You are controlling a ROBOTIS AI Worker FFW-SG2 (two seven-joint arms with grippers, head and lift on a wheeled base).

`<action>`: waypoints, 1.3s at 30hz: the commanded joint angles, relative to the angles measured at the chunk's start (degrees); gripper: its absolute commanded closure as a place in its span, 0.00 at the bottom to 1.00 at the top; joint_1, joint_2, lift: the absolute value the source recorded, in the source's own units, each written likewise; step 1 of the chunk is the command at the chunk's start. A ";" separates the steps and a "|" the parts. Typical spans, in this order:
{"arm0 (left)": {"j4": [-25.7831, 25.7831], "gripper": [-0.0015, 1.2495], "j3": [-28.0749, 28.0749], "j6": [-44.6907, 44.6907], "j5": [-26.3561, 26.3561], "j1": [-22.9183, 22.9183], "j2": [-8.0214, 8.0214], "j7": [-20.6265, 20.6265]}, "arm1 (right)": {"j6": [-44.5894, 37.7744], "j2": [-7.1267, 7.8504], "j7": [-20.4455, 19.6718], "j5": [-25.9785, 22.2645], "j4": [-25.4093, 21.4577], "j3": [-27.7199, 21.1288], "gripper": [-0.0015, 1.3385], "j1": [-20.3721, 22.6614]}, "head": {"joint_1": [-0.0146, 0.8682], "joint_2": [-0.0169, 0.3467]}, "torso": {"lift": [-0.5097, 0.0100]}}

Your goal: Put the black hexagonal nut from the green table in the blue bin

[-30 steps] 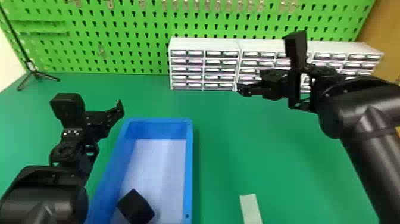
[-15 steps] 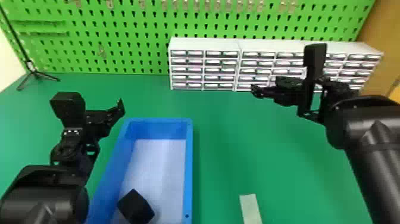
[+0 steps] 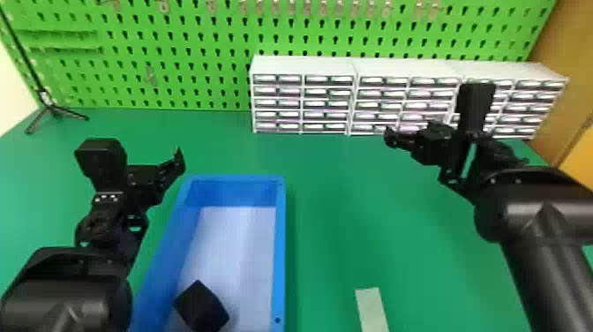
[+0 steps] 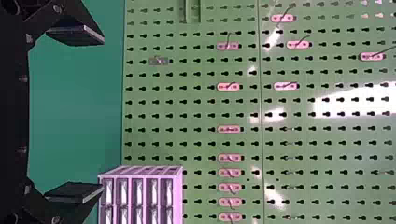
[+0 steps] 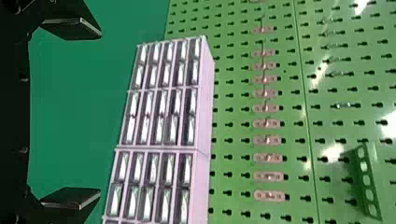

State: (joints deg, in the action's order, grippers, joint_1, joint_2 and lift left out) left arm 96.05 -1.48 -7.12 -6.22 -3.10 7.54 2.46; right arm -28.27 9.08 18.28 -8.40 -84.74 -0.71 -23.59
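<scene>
Inside the blue bin (image 3: 280,247), at the near end of its pale floor, lies the black hexagonal nut (image 3: 201,307). My left gripper (image 3: 173,167) hangs beside the bin's far left corner; in the left wrist view the left gripper (image 4: 102,114) has its two fingers wide apart, with nothing between them. Far to the right of the bin, in front of the drawer cabinets, is my right gripper (image 3: 394,137). The right wrist view has the right gripper (image 5: 100,113) open and holding nothing.
White drawer cabinets (image 3: 304,66) line the back of the green table (image 3: 353,212), before a green pegboard (image 3: 176,57). A pale strip (image 3: 371,309) lies near the front, right of the bin. At the far left stands a black tripod (image 3: 52,108).
The right arm has moved to the right and lower in the head view, with its gripper empty. My left arm and the nut in the bin have stayed in place.
</scene>
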 commanded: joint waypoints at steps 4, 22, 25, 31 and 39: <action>0.02 0.14 -0.11 0.00 -0.02 0.20 -0.16 0.09 | 7.35 -1.70 -6.77 -2.94 -0.25 -0.17 0.09 3.72 | 0.79 0.12 | 0.80; 0.02 0.14 -0.02 0.00 0.07 0.11 -0.42 0.18 | 19.22 -3.46 -11.34 -1.88 0.90 -0.61 0.09 7.41 | 0.79 0.12 | 0.80; 0.02 0.14 0.07 0.00 0.07 0.02 -0.42 0.18 | 20.80 -3.55 -11.95 -2.06 1.16 -0.43 0.09 7.85 | 0.79 0.12 | 0.80; 0.02 0.14 0.16 0.00 0.07 0.02 -0.42 0.18 | 20.80 -3.46 -12.30 -1.97 1.16 0.09 0.09 8.03 | 0.79 0.12 | 0.80; 0.02 0.14 0.16 0.00 -0.02 0.28 -0.42 0.18 | 20.71 -3.37 -12.39 -1.27 1.16 0.27 0.09 8.47 | 0.79 0.12 | 0.80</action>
State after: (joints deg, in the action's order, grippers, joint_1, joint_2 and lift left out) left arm 96.07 -1.33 -7.12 -6.18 -2.99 7.12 2.64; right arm -7.54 5.69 5.89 -9.99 -83.56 -0.41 -15.32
